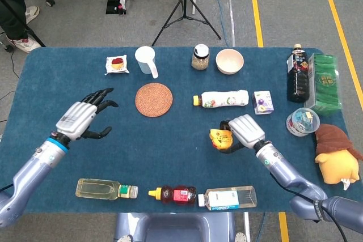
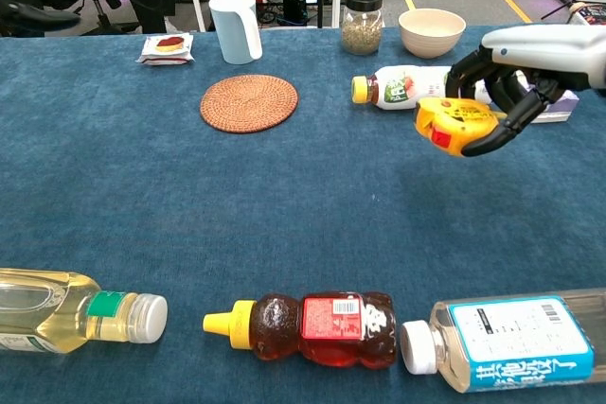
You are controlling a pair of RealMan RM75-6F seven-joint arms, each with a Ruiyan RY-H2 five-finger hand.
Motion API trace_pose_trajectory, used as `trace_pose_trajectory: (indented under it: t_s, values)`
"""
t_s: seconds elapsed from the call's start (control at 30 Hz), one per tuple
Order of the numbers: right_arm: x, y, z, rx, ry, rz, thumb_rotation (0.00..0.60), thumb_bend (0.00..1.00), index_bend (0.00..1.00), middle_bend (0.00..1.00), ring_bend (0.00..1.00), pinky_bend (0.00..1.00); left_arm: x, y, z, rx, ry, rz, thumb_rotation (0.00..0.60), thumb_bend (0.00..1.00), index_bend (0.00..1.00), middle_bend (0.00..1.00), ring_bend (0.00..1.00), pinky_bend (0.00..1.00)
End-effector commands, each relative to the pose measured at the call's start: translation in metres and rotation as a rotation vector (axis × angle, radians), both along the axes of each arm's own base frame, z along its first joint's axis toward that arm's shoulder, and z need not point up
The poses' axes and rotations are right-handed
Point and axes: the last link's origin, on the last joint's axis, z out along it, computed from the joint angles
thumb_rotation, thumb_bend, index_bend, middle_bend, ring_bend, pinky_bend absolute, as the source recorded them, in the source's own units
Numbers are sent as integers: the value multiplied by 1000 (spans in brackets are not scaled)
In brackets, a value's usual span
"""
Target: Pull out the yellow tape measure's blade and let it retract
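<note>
While the head view takes in both arms, the chest view shows only part of the left hand's fingers, at its upper left edge, and the right hand [image 2: 511, 92] — dark fingers curled around the yellow tape measure [image 2: 453, 123], a rounded plastic case with a red patch, held above the blue felt-like tabletop [image 2: 284, 196] near the lying white bottle [image 2: 402, 85], no blade showing. From above, the left hand [image 1: 82, 118] hangs over the cloth's left part, fingers spread, holding nothing. A round woven coaster [image 1: 153, 99] lies flat between the hands, further back.
</note>
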Motion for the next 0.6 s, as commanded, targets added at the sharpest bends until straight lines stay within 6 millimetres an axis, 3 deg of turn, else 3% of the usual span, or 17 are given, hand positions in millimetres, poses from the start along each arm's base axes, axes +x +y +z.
trace_pose_trajectory:
  t_s: [0.03, 0.2, 0.6]
  values:
    - [-6, 0, -6, 5, 29, -3, 389, 180, 646, 676, 614, 570, -13, -9, 12, 23, -2, 28, 549, 340, 217, 16, 0, 90]
    - [-15, 0, -15, 9, 75, -9, 387, 180, 593, 631, 579, 545, -31, -21, 26, 57, 18, 53, 553, 338, 217, 16, 0, 89]
    - [-23, -1, -20, 7, 155, -15, 385, 176, 275, 377, 389, 449, -64, -38, 39, 91, 8, 128, 551, 332, 217, 16, 0, 90]
